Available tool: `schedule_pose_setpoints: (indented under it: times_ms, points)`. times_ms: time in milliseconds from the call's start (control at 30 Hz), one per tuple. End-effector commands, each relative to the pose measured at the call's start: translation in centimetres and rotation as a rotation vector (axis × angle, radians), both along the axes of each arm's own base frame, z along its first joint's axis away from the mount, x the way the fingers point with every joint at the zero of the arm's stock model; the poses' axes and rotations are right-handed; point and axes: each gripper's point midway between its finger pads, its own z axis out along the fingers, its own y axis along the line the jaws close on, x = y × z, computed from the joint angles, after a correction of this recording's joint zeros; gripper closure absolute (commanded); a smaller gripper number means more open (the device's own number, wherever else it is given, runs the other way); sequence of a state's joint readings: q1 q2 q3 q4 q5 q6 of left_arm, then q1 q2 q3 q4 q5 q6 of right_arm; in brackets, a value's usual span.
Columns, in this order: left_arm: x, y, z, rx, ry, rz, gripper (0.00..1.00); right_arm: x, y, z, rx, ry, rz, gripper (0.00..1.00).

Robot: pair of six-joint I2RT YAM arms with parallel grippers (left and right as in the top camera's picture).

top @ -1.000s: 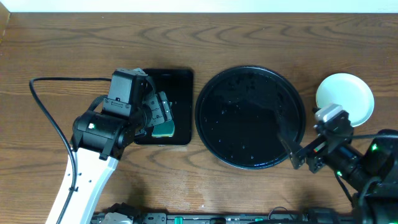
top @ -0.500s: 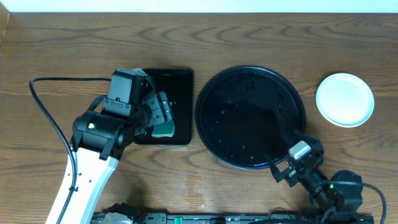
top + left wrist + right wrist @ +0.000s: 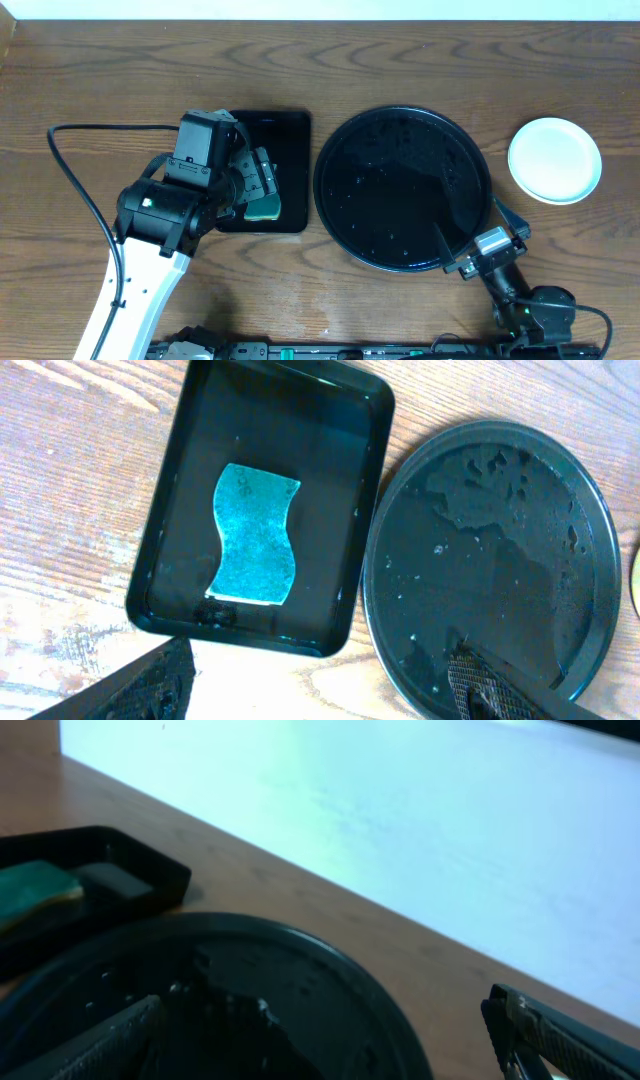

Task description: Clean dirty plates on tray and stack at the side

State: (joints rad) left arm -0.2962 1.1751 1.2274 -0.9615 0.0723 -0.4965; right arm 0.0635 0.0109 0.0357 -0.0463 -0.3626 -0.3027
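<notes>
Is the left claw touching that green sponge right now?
Apart. The left wrist view shows the sponge lying flat in the rectangular tray, with the fingers of the open left end effector at the frame's bottom, clear of it.

Pale plate [image 3: 555, 160] beside wet black tray [image 3: 400, 190]

From overhead the light was bright and even, falling from above. The wooden surface [image 3: 400, 60] showed sharp grain, and shadows were faint. The plate was pale, almost white. The glossy round tray [image 3: 400, 200] carried small speckled glints. The left wrist view was crisp, with pale glare on the wet film of the round tray and thin highlights along the rim of the rectangular tray [image 3: 330, 510]. The right wrist view was soft and blurred throughout, perhaps from closeness, with a blown-out bluish-white band across the top.
</notes>
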Motion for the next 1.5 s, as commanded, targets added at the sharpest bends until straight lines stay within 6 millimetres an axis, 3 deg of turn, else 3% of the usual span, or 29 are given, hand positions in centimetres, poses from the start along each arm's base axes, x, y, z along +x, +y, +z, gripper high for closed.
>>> schedule_pose_setpoints:
  times_ms: [0, 933, 1033, 1200, 1300, 1467]
  points:
    - [0.3, 0.1, 0.8, 0.0, -0.025, 0.001, 0.18, 0.1, 0.2, -1.1, 0.025, 0.027, 0.004, 0.01]
    - [0.1, 0.2, 0.7, 0.005, -0.019, 0.0, 0.18, 0.2, 0.0, -1.3, 0.014, 0.029, -0.008, 0.01]
    - [0.8, 2.1, 2.0, 0.085, -0.116, 0.051, 0.18, 0.2, 0.0, -1.3, 0.014, 0.029, -0.008, 0.01]
    - [3.3, 2.4, 5.8, 0.085, -0.468, 0.0, 0.18, 0.2, 0.0, -1.3, 0.014, 0.029, -0.008, 0.01]
    - [3.4, 3.5, 5.9, 0.073, -0.589, 0.027, 0.18, 0.2, 0.0, -1.3, 0.014, 0.029, -0.008, 0.01]
    - [1.6, 6.0, 5.3, 0.047, -0.761, 0.102, 0.18, 0.2, 0.0, -1.3, 0.014, 0.029, -0.008, 0.01]
